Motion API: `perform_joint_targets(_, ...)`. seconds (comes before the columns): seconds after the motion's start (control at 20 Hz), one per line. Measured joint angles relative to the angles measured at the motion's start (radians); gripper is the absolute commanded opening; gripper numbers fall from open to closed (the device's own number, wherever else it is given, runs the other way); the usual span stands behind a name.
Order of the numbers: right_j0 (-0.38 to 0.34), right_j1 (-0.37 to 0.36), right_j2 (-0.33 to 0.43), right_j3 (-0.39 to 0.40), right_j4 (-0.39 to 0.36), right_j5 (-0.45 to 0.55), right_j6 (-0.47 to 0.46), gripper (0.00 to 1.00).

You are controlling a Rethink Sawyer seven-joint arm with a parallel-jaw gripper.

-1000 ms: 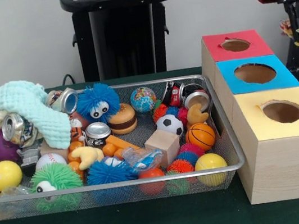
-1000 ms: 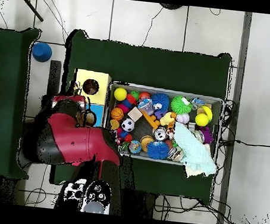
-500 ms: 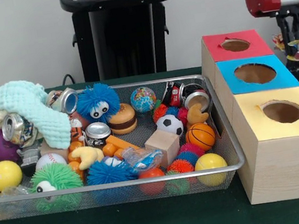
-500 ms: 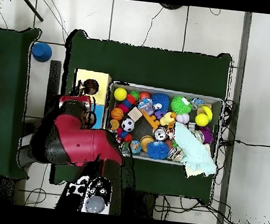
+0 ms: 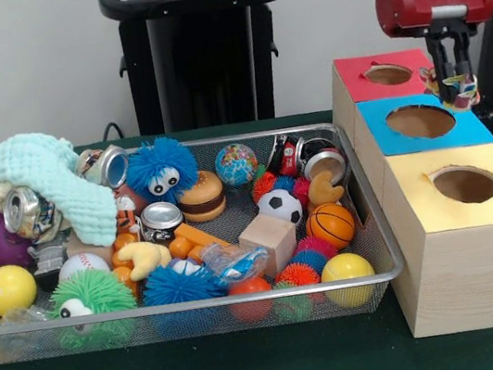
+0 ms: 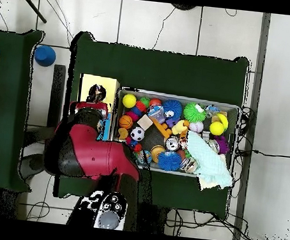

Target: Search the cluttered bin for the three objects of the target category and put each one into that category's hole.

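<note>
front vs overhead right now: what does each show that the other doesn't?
Front only: the red, blue and yellow holes all uncovered, and the gripper shut on a small multicoloured object above the yellow one. Overhead only: blue cup off the table; the arm covers most of the box. Both: wire bin of toys, mint cloth.

My front cam sits low across the table, close in, facing the wire bin (image 5: 365, 222) and the row of boxes (image 5: 447, 209) at right, wall behind. My overhead cam looks straight down from high up, far out, taking in the whole green table (image 6: 159, 66), floor tiles and a second table (image 6: 5, 97) at left. Both share the bin (image 6: 179, 96) and boxes (image 6: 100, 85), turned half round between them.
</note>
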Motion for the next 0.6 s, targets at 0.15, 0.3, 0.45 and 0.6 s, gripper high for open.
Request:
perform_joint_targets(0.15,0.008,0.004,-0.018,0.002,0.0,-0.029,0.0,0.0)
perform_joint_targets(0.3,0.032,0.018,-0.047,0.006,0.01,-0.081,0.0,0.0)
perform_joint_targets(0.45,0.047,0.031,-0.062,0.008,0.018,-0.116,0.0,0.0)
perform_joint_targets(0.6,0.058,0.046,-0.071,0.011,0.029,-0.155,0.0,0.0)
